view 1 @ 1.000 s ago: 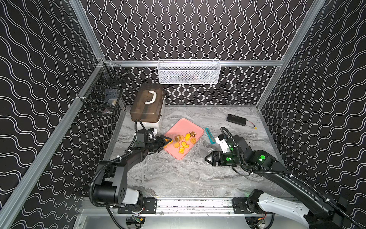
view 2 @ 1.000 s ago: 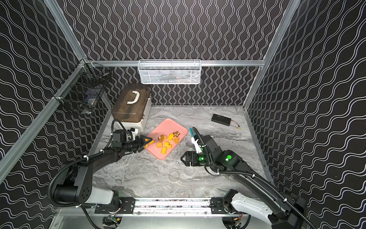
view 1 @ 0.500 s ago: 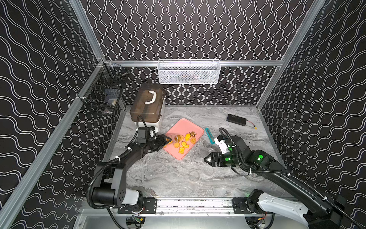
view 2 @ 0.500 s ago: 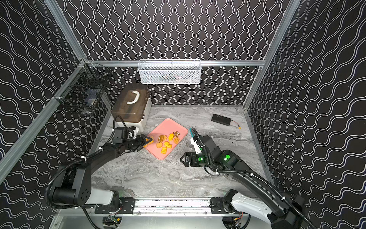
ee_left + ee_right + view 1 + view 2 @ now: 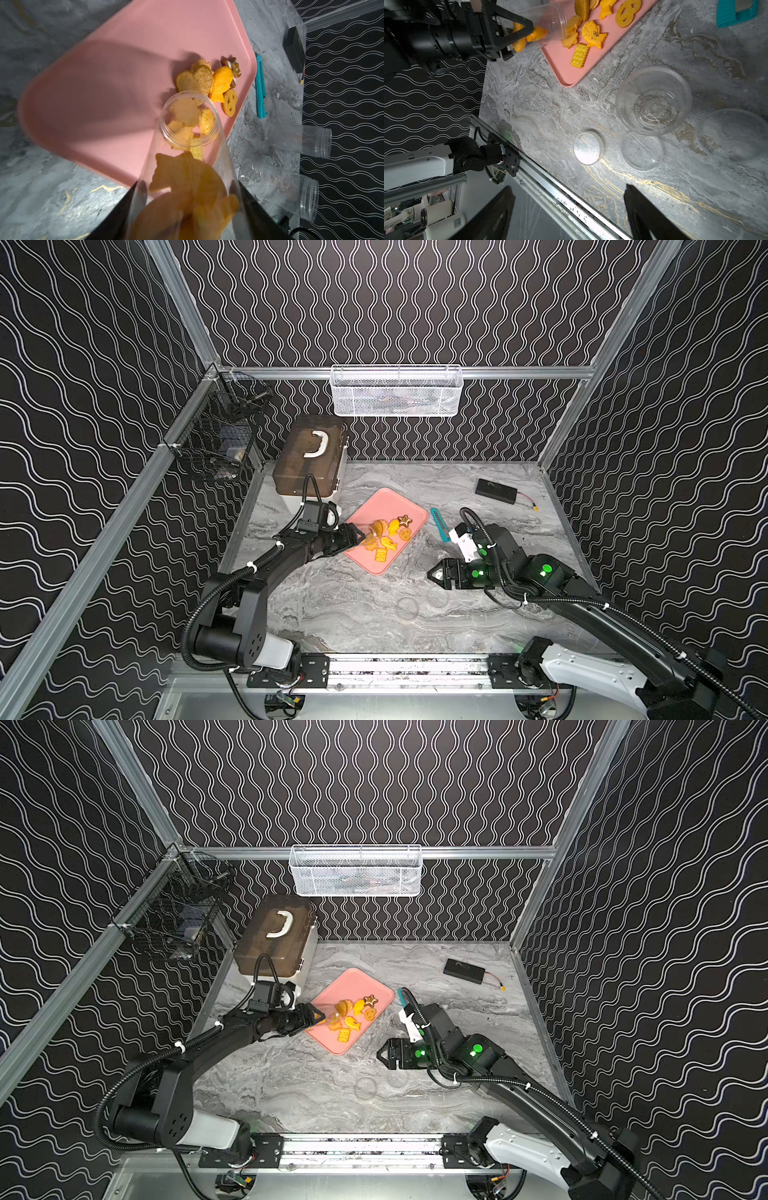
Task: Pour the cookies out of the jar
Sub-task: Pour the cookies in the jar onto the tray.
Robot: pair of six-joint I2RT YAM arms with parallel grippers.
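Behind the left gripper, a box with a brown lid stands on the table. That gripper's jaws are clamped on the base end of a clear jar. The jar is tipped close to level, its mouth pointing away from the gripper over a pink tray. Whether the jar's rim touches the tray cannot be told.

Most of the cookies lie in a loose heap on the tray just beyond the jar mouth. Several sit inside the jar, close to the fingers, as the left wrist view shows.

Past the tray's far edge from that gripper, a teal cutter lies flat on the table.

The right gripper hangs over bare table, apart from the tray. Its jaws are spread with nothing between them. Ahead of it an empty jar stands mouth up. Two clear lids lie flat just beside that jar, on the gripper's side.
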